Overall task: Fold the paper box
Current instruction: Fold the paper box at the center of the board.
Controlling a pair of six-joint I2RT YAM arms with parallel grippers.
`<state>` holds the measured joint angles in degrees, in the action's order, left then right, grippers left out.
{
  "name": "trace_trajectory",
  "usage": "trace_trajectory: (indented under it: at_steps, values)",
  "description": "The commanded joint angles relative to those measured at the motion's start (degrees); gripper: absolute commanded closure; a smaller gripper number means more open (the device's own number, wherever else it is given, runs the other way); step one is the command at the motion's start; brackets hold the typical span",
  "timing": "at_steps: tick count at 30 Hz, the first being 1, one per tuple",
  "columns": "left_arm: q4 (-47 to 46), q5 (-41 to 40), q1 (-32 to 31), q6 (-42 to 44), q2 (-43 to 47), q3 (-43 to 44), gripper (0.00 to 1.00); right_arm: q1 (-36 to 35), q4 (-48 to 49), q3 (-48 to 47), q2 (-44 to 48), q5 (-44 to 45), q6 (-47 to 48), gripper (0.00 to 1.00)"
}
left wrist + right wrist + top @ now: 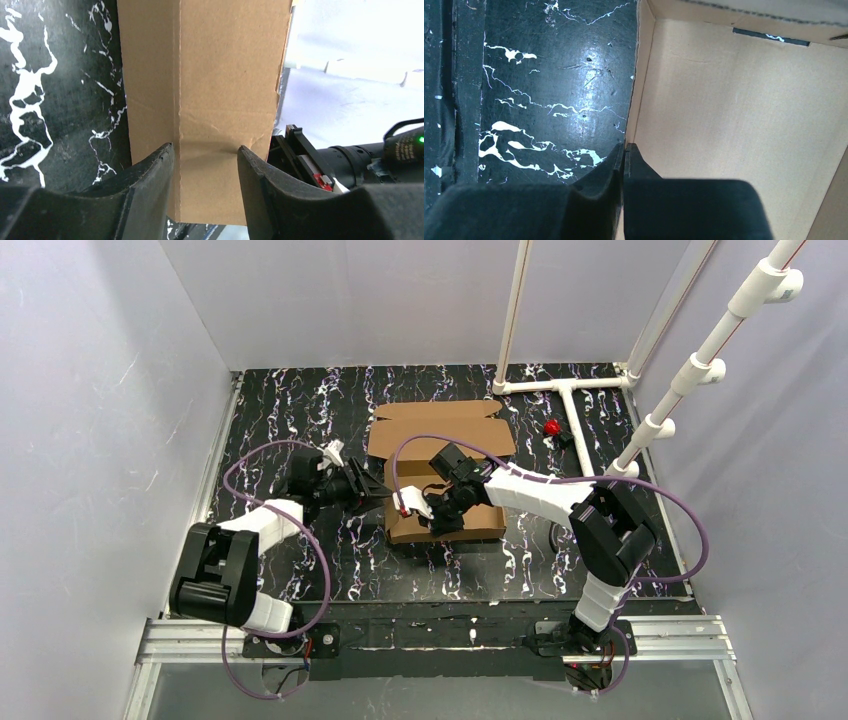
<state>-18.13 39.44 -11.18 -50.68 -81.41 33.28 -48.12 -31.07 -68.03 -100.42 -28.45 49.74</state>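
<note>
So the paper box [445,435] sits about mid-tabletop as a half-formed brown corrugated tray, with its big lid flap lying flat out toward 12 o'clock. The tabletop [300,400] under it is black with white marbling.

The right tool [624,147] reaches in from 3 o'clock and is clamped tight on the box's 6 o'clock wall. In the right wrist view the thin cardboard edge runs straight into the seam between the two fingers, with one finger [599,175] outside over the tabletop and the other inside the tray.

The left tool [204,150] comes in from 9 o'clock at the box's left end. Its jaws are parted roughly halfway, with an upright creased cardboard panel showing between them. The fingers [150,185] sit right at the panel. I can't tell if they actually press on it, and it doesn't look pinched.

A small red object [551,427] lies on the tabletop at about 2 o'clock from the box, next to a white pipe frame [565,390].
</note>
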Motion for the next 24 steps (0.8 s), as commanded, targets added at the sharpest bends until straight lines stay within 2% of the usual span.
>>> trace_trajectory:
  at_steps: [1,3,13,18,21,24]
  values:
    - [11.2,-3.9,-1.8,7.5,-1.7,5.6,0.51,-0.7,-0.4,1.1,-0.6,-0.6,0.2,0.94]
    - [16.7,-6.3,-2.5,10.4,-3.3,8.2,0.51,-0.7,-0.4,1.1,-0.6,-0.6,0.2,0.94]
    - [22.4,-10.1,-5.2,14.0,-8.2,13.9,0.50,-0.7,-0.5,0.9,-0.7,-1.0,0.3,0.94]
    - [28.1,-16.3,-8.7,14.4,-10.7,18.6,0.51,-0.7,-0.6,0.7,-0.8,-1.2,0.3,0.93]
    - [31.7,-20.9,-10.5,14.2,-11.4,20.3,0.54,-0.7,-0.6,0.6,-0.8,-1.3,0.3,0.94]
    - [35.1,-26.2,-12.1,14.1,-11.6,21.7,0.61,-0.7,-0.6,0.7,-0.8,-1.3,0.3,0.94]
